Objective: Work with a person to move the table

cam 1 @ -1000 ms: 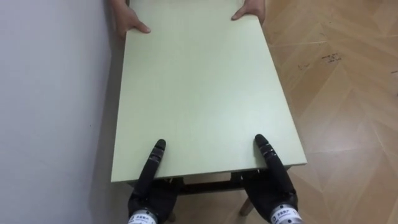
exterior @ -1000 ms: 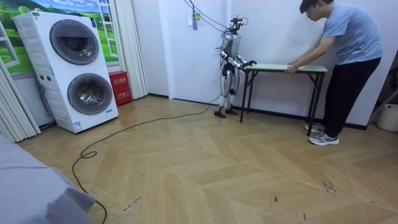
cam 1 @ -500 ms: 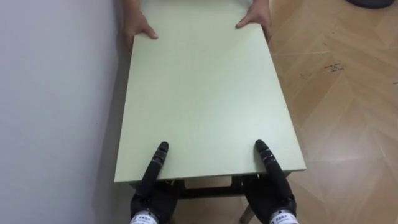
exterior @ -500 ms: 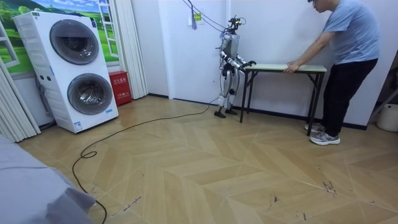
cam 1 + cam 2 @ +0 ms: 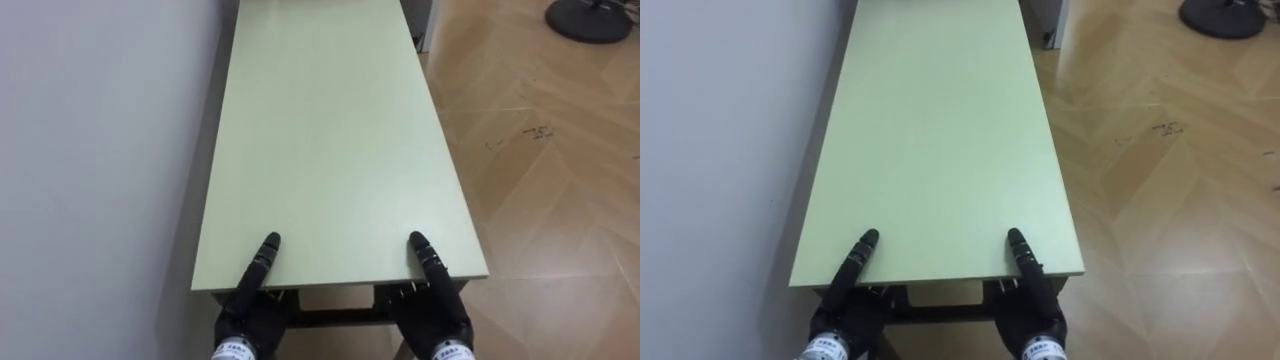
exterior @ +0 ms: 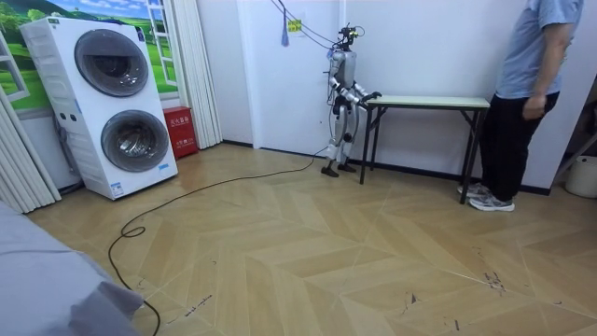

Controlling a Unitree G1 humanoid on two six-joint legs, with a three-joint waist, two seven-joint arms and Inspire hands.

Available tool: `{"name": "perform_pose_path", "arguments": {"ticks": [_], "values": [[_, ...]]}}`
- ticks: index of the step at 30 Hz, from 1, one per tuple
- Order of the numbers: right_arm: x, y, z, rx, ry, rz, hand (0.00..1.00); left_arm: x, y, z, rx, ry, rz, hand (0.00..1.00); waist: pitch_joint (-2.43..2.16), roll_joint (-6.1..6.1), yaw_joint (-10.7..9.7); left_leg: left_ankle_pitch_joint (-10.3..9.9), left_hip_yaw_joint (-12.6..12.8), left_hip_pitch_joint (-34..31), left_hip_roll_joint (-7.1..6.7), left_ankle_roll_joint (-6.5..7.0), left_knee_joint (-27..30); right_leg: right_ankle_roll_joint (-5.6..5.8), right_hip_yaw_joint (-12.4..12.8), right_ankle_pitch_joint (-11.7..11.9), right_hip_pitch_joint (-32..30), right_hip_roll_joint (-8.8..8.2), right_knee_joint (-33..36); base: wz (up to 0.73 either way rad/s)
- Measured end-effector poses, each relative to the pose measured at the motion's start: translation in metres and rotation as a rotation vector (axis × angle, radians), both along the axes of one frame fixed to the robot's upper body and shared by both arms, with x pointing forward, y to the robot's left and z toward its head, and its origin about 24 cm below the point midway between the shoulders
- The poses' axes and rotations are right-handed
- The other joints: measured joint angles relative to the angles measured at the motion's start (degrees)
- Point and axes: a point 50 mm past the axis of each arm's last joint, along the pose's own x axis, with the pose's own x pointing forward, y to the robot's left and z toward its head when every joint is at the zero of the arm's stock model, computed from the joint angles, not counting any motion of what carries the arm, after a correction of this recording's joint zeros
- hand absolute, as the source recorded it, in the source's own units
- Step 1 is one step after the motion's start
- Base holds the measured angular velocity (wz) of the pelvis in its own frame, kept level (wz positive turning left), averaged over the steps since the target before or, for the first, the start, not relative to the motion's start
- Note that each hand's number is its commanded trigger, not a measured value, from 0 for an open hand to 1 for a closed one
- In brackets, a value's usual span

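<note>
**Counter** (image 5: pixel 330 130): pale green top on dark legs. It runs lengthwise away from the fingers, with its long left side close along a white wall (image 5: pixel 100 150). Its near short edge lies directly over both hands.

**Left hand** (image 5: pixel 250 315): at the near left corner. One dark digit lies straight on the top; the rest are tucked under the edge, so the grip cannot be told.

**Right hand** (image 5: pixel 437 310): at the near right corner, placed the same way. One digit is on top and the others are hidden beneath, so the grip cannot be told.

**Person** (image 6: pixel 527 93): stands upright at the end of the counter far from the fingers, arm hanging at the side and apart from the top.

**Wooden floor** (image 5: pixel 540 180): herringbone, to the right of the fingers.

**Change:** half a second ago the person's two hands rested on the far edge and the person leaned over it. Now both are off the counter. The robot's hands sit at the same near corners as before.
</note>
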Motion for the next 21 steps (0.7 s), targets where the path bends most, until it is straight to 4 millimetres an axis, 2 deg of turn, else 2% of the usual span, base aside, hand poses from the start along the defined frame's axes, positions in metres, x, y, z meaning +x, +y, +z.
{"name": "perform_pose_path", "arguments": {"ticks": [13, 21], "values": [[-0.0005, -0.0043, 0.0038, -0.035, -0.102, 0.087, 0.0, -0.0009, 0.0049, -0.0065, 0.053, -0.024, -0.072, 0.0, 0.12, -0.19, 0.17, 0.0, -0.02, -0.06, 0.12, 0.02, 0.45, 0.0, -0.27, 0.0, 0.1, -0.12, 0.0, 0.0], [-0.0005, -0.0054, 0.0052, -0.065, -0.14, 0.128, 0.0, 0.0001, 0.0062, -0.0062, 0.077, -0.041, -0.1, 0.0, 0.08, -0.29, 0.04, 0.0, 0.03, -0.52, 0.22, 0.02, 0.92, 0.01, -1.79, 0.0, 0.08, -0.19, -0.01, 0.0]]}}
